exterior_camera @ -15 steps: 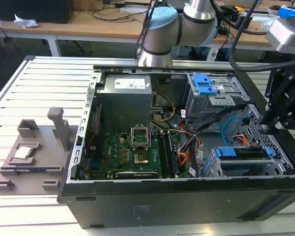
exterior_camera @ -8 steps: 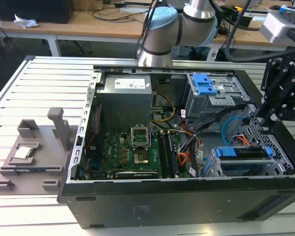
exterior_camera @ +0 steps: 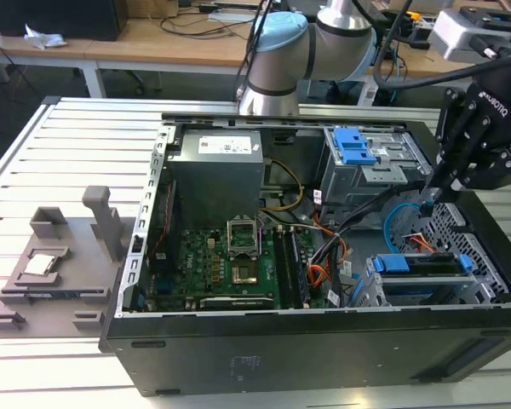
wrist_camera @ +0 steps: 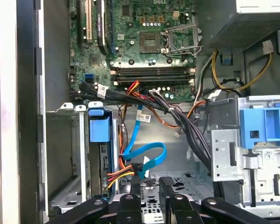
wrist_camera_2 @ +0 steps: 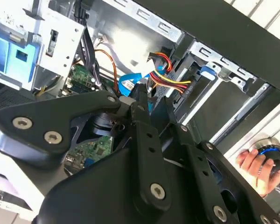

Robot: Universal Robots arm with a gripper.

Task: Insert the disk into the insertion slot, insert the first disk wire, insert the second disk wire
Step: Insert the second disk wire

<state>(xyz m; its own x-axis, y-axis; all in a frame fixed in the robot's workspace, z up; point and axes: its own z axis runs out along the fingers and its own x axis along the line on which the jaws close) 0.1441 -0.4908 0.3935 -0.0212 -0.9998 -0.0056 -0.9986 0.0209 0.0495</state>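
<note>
The disk point(exterior_camera: 422, 266), in its blue carrier, sits inside the insertion slot point(exterior_camera: 373, 294), the low grey cage at the exterior view's right. In the first wrist view its carrier tab point(wrist_camera: 99, 128) stands at the cage's mouth. A red, yellow and orange wire bundle point(wrist_camera: 117, 175) runs to the disk's end. The second disk wire point(wrist_camera: 147, 156), a flat light-blue loop, hangs just behind the disk. My gripper point(wrist_camera: 150, 184) is part open by the dark plug at that wire's end, close to the disk's rear. It also appears from outside point(exterior_camera: 428, 203) and in the second wrist view point(wrist_camera_2: 154, 105).
The taller grey cage with a blue latch point(exterior_camera: 355, 149) stands behind the gripper. Black cable bundles point(wrist_camera: 177, 121) cross the case floor beside the motherboard point(exterior_camera: 230, 264). A person's hand point(wrist_camera_2: 252, 163) rests on a blue-ringed button outside the case wall. A grey fixture point(exterior_camera: 60, 256) lies at the exterior view's left.
</note>
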